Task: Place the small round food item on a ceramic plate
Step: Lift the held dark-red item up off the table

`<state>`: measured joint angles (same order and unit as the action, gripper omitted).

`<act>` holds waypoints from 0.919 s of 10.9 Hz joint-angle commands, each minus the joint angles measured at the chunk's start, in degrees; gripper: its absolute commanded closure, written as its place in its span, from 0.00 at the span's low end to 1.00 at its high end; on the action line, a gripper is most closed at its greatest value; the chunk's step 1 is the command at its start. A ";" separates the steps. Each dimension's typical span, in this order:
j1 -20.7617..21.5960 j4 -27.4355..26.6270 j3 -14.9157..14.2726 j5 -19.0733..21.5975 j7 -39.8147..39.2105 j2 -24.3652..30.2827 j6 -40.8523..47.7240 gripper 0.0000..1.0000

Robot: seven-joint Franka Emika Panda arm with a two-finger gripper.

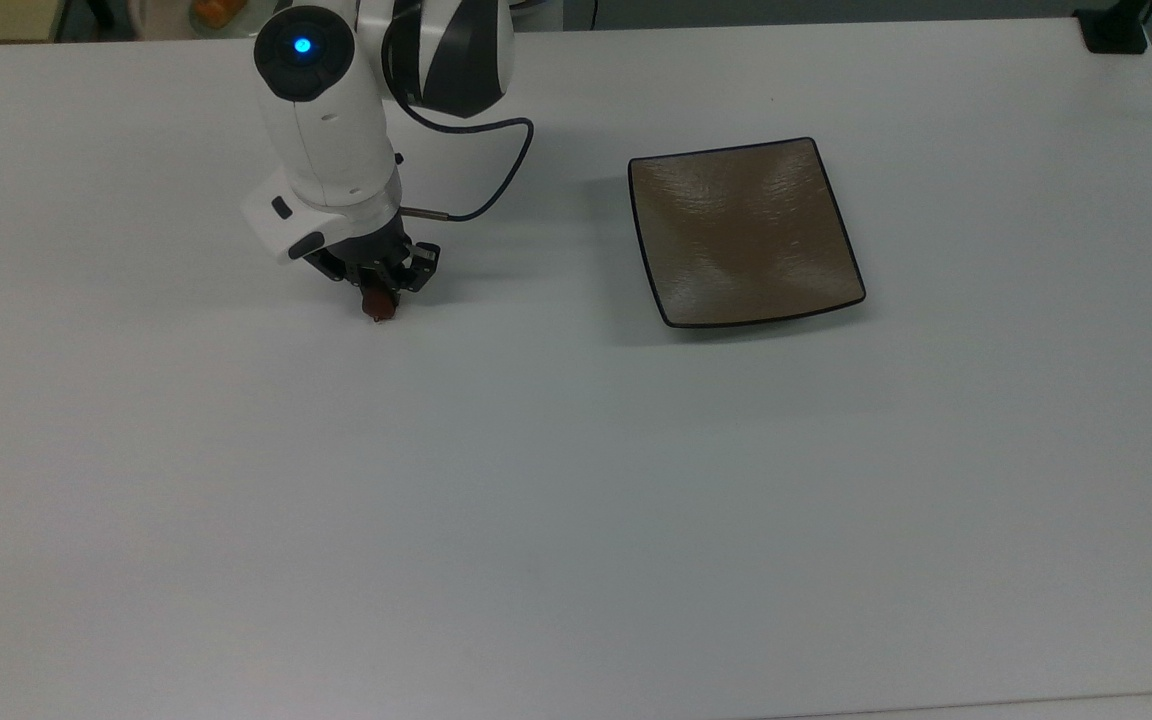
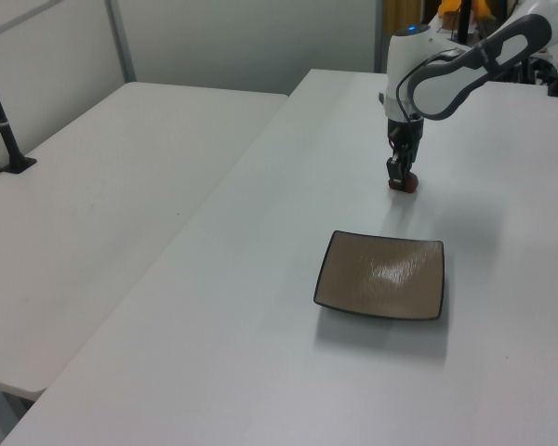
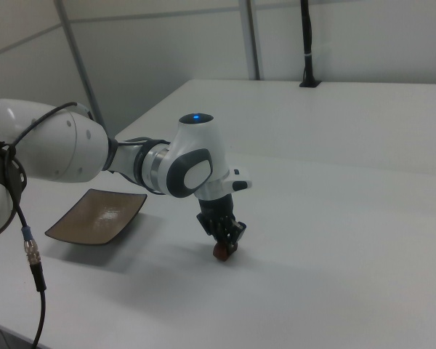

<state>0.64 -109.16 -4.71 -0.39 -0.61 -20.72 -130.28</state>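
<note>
Overhead top view, 2 oblique opposing side views, the table (image 1: 576,500) shared.

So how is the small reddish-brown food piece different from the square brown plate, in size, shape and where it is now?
The small round food item is far smaller than the ceramic plate. The food item is a stubby, rounded, dark reddish-brown piece; the plate is square, tan-brown, with a thin black rim. The food item sits between the fingers of the gripper, while the plate lies free, well to the top view's right. Both rest on the white table.
</note>
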 commanded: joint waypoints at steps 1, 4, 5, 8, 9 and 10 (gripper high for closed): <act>-0.20 -1.14 -0.21 -0.49 -0.18 1.47 -0.68 0.91; -0.11 -0.01 -0.21 -0.58 -0.36 4.01 3.70 0.92; -0.11 0.52 -0.21 -0.66 -0.27 5.15 5.02 0.92; -0.02 5.52 -0.21 -0.66 -0.62 10.50 14.67 0.91; 0.15 6.84 -0.13 -0.66 -0.79 12.61 16.96 0.91; 0.50 8.42 -0.13 -0.58 -1.23 14.20 19.16 0.91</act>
<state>0.36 -102.64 -4.67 -0.39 -0.65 -11.45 -116.51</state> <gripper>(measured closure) 0.885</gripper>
